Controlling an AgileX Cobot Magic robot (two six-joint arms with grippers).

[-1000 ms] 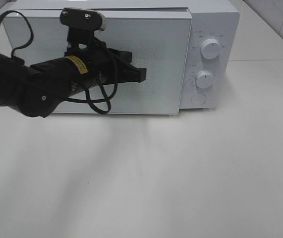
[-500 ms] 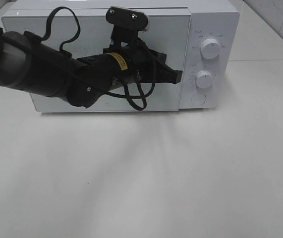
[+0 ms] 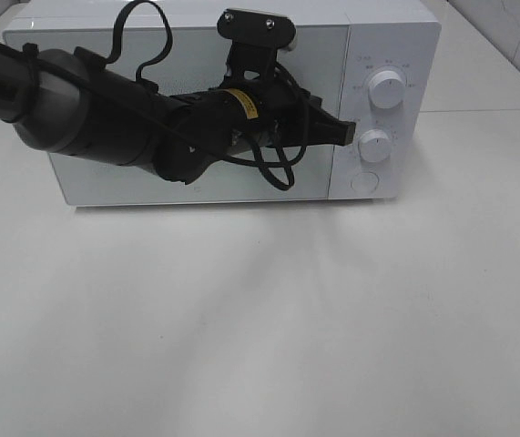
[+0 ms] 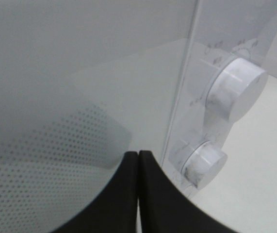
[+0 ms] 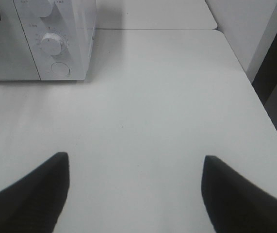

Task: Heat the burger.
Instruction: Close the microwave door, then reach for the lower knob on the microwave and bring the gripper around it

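The burger is not in view. The white microwave point(image 3: 396, 36) stands at the back of the table with its door point(image 3: 319, 177) flush with the front. My left gripper point(image 3: 345, 134) is shut and empty, its tip against the door's right edge, beside the lower knob point(image 3: 375, 146). In the left wrist view the closed fingers point(image 4: 150, 194) rest on the dotted door glass point(image 4: 41, 160), with the upper knob point(image 4: 237, 87) and lower knob point(image 4: 203, 162) close by. My right gripper point(image 5: 134, 158) is open and empty above the bare table, right of the microwave point(image 5: 75, 29).
The microwave's control panel has an upper knob point(image 3: 386, 88) and a round button point(image 3: 364, 182). The white table point(image 3: 287, 319) stretches in front. Its right edge point(image 5: 254, 92) shows in the right wrist view, with a wall beyond.
The microwave door has swung from partly open to shut. My left arm moved right along with it, and its tip now sits at the door's right edge.
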